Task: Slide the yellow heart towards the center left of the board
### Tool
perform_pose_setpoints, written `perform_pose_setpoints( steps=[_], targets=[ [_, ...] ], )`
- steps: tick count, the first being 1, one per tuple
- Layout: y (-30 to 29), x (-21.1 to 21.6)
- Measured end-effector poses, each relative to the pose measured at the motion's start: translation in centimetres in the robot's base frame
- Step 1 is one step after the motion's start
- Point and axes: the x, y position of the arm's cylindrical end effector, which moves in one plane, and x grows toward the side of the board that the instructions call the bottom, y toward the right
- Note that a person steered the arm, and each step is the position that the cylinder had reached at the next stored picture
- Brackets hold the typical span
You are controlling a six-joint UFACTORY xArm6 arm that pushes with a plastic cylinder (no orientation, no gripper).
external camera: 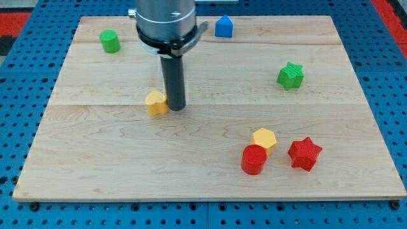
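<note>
Counter (210,184): pale wooden board of joined planks, grain running left to right, faint seams across it. Surround: blue perforated panel (19,76) with regular holes, showing on all four sides. Red patches (16,16) at both upper corners. Light: even, soft shadows.

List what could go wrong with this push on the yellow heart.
1. My tip touches the yellow heart on its right side, slightly below its middle; an off-centre push may spin it or let it slip past the rod.
2. Pushing too far could run it towards the board's left edge.
</note>
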Motion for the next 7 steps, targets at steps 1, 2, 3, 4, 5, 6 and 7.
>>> perform_pose_setpoints(
  steps=[1,2,3,4,5,6,7],
  targets=[
    [-2.3,-0.6],
    [-5.4,-0.6],
    [-6.8,-0.6],
    [-4.1,0.7],
    [1.2,2.7],
    [1.8,2.8],
    [1.7,3.1]
  ],
)
